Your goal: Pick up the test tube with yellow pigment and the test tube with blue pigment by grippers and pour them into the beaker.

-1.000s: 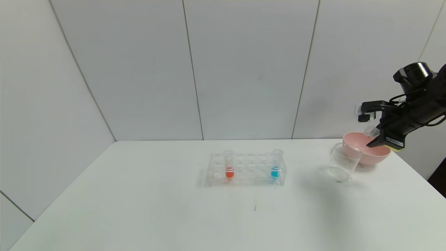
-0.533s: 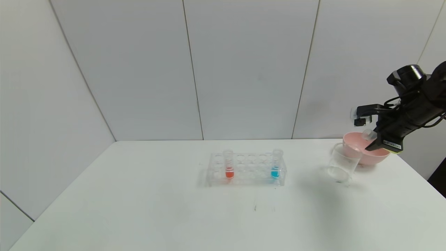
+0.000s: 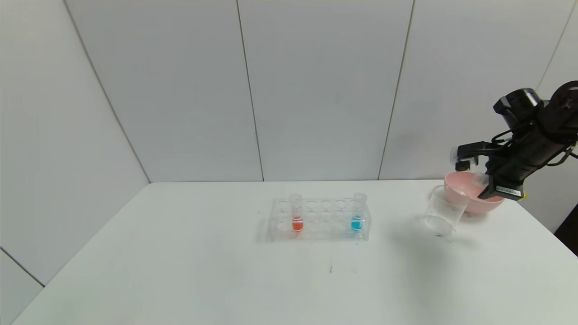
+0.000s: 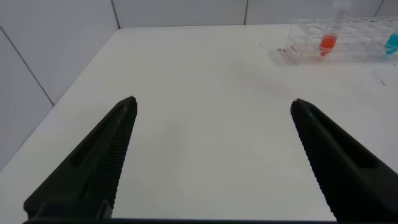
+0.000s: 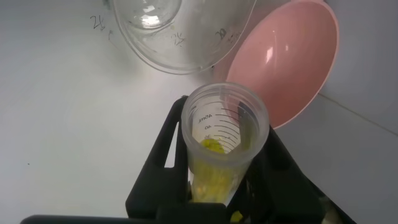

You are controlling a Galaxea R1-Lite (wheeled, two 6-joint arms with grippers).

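My right gripper is shut on the test tube with yellow pigment, which lies tilted with its open mouth toward the beaker. In the head view this gripper hangs over the pink bowl, just right of and behind the clear beaker. The test tube with blue pigment stands upright at the right end of the clear rack. My left gripper is open over bare table, well away from the rack, with nothing between its fingers.
A tube with orange-red liquid stands in the rack's left part. The pink bowl sits right behind the beaker near the table's right edge. White wall panels close off the back and left.
My right gripper, still holding the yellow tube, has moved left and down a little, closer to the bowl and beaker. The rack and its tubes have not moved.
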